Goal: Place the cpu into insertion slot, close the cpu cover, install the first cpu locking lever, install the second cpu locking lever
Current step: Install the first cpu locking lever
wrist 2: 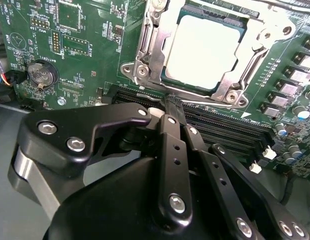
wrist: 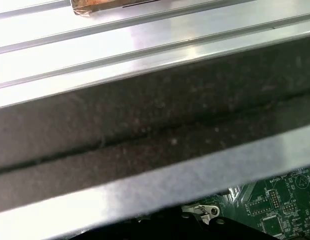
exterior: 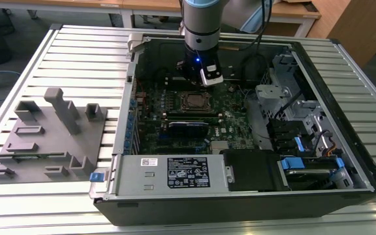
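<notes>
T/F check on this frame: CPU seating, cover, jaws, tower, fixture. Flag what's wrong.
1. The cpu sits in its socket. True.
2. The cpu cover is closed down around the chip. True.
3. The gripper has its jaws spread wide apart. False: they are together, near the socket's edge.
4. The computer case stands upright with its side panel on. False: it lies open on the table.
5. The grey fixture block sits inside the case. False: it lies outside, at the exterior view's left.
</notes>
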`<state>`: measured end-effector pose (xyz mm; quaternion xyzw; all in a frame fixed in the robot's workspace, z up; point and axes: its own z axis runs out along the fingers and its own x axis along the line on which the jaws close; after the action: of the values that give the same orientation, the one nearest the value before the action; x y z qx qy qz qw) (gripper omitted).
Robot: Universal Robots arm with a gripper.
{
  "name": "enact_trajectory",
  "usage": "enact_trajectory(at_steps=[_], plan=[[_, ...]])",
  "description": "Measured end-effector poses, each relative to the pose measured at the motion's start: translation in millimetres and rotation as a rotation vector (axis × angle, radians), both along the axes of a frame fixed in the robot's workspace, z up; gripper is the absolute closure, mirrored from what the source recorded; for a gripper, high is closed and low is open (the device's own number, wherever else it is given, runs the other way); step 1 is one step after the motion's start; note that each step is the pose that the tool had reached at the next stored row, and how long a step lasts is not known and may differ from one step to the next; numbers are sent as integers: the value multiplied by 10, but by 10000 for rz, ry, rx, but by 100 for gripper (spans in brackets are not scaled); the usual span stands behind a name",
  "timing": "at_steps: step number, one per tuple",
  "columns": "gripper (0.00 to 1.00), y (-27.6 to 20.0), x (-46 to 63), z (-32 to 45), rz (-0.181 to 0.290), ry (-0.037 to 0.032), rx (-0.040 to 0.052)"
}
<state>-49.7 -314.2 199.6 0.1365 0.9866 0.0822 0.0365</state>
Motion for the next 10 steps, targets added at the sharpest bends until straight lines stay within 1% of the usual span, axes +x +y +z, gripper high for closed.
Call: enact_trajectory(at_steps=[3,6,8,10], plan=[[90,1,0,0,-6,-1,-2],[90,0,0,-2,-6,-18,-4],[90,1,-1,-5,-7,-45,-1],[90,1,-1,-10,-6,-86,-12]])
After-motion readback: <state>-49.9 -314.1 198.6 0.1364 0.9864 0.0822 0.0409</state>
